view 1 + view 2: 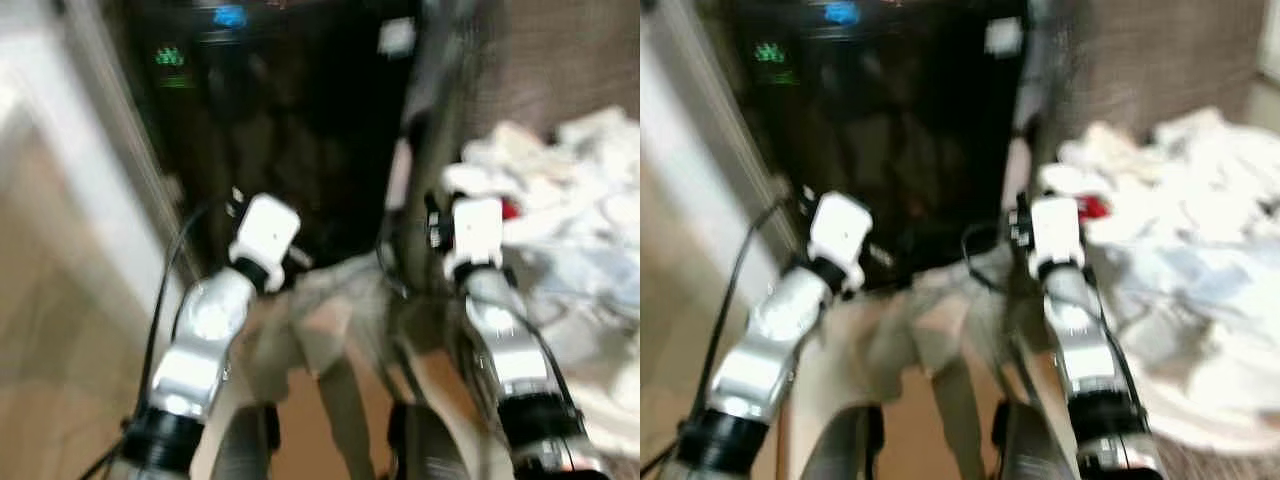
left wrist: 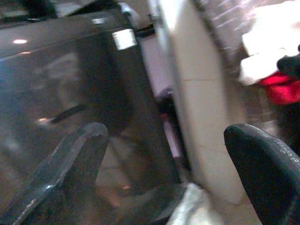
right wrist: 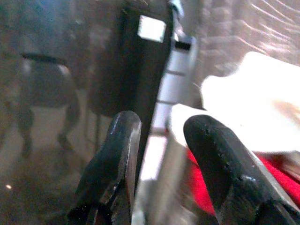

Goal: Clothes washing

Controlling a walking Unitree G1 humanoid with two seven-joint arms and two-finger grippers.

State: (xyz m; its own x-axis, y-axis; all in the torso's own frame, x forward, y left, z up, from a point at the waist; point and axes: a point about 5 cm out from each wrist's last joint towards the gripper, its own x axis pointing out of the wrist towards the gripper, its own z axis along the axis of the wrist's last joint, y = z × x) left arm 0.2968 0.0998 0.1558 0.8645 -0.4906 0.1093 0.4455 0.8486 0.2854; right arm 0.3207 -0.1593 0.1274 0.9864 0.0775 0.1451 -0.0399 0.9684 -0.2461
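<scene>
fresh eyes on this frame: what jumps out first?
The dark glossy washing machine straight ahead, with green and blue display lights at its top. To its right a heap of white laundry with a red item showing in it. Both silver arms reach toward the machine, left end effector open wide and right end effector open at the machine's right edge.

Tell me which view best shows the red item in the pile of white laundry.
The right wrist view: the red fabric item lies large beneath white cloth, just past the right gripper. The left wrist view shows a red patch at its edge; the blurred eye views show a small red spot.
</scene>
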